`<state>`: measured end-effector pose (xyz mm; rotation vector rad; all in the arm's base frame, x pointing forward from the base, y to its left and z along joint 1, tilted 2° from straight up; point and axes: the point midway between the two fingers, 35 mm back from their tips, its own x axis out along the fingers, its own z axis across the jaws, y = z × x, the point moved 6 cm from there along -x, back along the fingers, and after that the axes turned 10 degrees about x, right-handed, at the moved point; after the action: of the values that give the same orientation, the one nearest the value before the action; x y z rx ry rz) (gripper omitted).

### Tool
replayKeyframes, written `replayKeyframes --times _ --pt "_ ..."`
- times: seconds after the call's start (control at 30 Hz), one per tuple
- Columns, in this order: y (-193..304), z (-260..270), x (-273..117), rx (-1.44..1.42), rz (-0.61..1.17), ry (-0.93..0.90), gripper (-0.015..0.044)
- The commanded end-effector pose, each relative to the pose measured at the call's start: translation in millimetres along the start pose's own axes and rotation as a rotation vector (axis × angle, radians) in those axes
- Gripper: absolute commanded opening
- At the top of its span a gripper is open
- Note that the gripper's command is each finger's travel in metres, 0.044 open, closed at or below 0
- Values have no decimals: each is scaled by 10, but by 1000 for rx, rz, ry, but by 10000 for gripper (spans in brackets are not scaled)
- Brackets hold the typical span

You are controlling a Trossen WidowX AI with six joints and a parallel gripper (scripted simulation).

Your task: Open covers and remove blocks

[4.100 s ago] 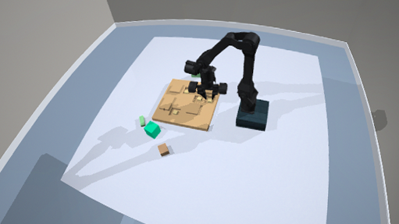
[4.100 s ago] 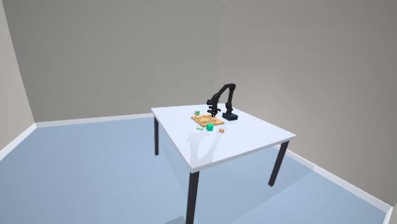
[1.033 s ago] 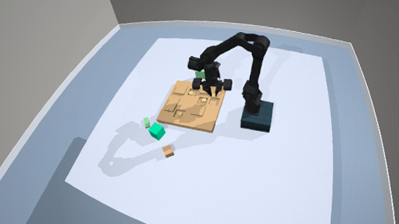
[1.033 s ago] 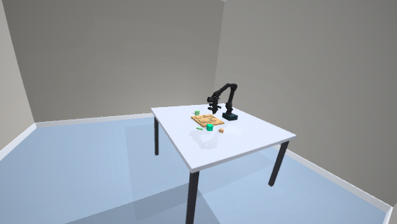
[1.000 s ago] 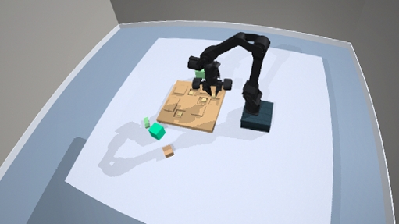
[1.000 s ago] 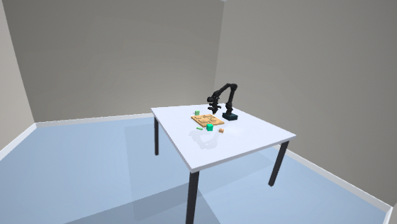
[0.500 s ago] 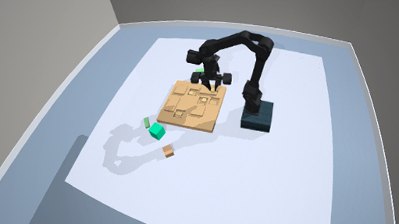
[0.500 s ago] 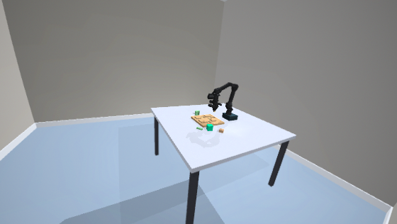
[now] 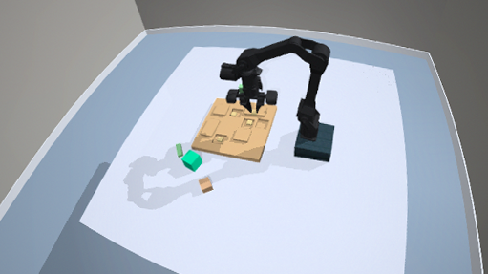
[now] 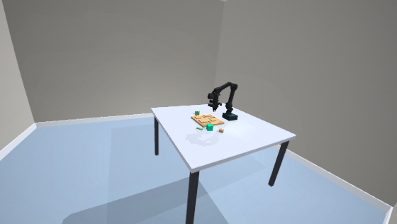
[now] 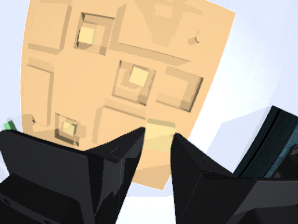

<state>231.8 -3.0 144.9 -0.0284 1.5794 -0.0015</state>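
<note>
Gripping pale-yellow block | claw slightly open | apparently above board

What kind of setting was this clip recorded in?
Probably a robotics test room: a six-joint arm on a white table, a wooden puzzle board, plain grey walls.

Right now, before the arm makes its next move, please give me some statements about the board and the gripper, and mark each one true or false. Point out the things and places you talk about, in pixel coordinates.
1. The gripper [image 9: 253, 111] [image 10: 214, 110] [image 11: 158, 135] is shut on a yellow block [image 11: 160, 137]. True.
2. Every open well in the board [image 9: 229, 149] [image 10: 207, 121] [image 11: 82, 82] has a block inside. False: one open well [image 9: 262, 124] [image 11: 179, 90] is empty.
3. Three other yellow blocks sit in wells. True.
4. The teal cube [image 9: 192, 160] [image 10: 210, 127] rests on the board. False: it is on the table beside it.
</note>
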Motion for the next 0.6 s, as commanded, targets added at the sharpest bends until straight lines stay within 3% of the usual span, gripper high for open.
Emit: replayKeyframes --times 0.0,0.57 --pt "118 73 -18 3 3 0 80" --pt "620 284 -52 3 8 -3 80"
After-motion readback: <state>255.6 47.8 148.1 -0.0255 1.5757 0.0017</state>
